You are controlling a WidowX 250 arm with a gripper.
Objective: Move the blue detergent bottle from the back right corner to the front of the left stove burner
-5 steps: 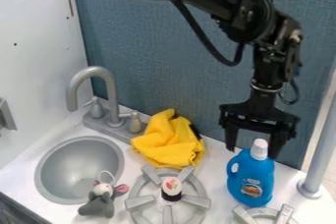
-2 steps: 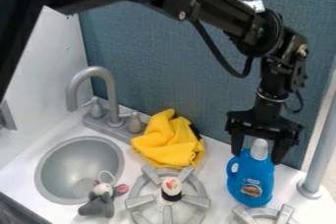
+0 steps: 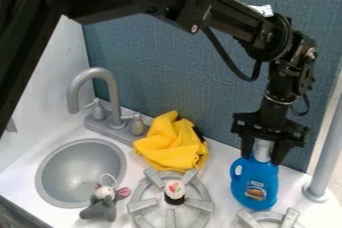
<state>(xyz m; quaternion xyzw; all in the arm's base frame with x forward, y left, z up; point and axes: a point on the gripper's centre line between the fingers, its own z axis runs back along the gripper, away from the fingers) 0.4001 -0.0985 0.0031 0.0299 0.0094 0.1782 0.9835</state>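
The black gripper [image 3: 262, 153] hangs down at the right, its fingers on either side of the white cap [image 3: 262, 149] of a blue bottle [image 3: 255, 184] and closed against it. The bottle stands upright on the white counter, with its handle on the left side. A crumpled yellow cloth [image 3: 172, 144] lies to the left of the bottle, near the back wall.
At the left are a grey sink [image 3: 50, 177] and a curved faucet [image 3: 97, 72]. A grey plush mouse [image 3: 100, 207] rests at the sink's edge. A small white-topped object [image 3: 174, 192] stands on the front burner [image 3: 142, 205]. A grey post [image 3: 325, 157] rises at the right.
The gripper has moved slightly right and then down over the bottle's cap, and its fingers have drawn together around it. The bottle has not visibly moved.
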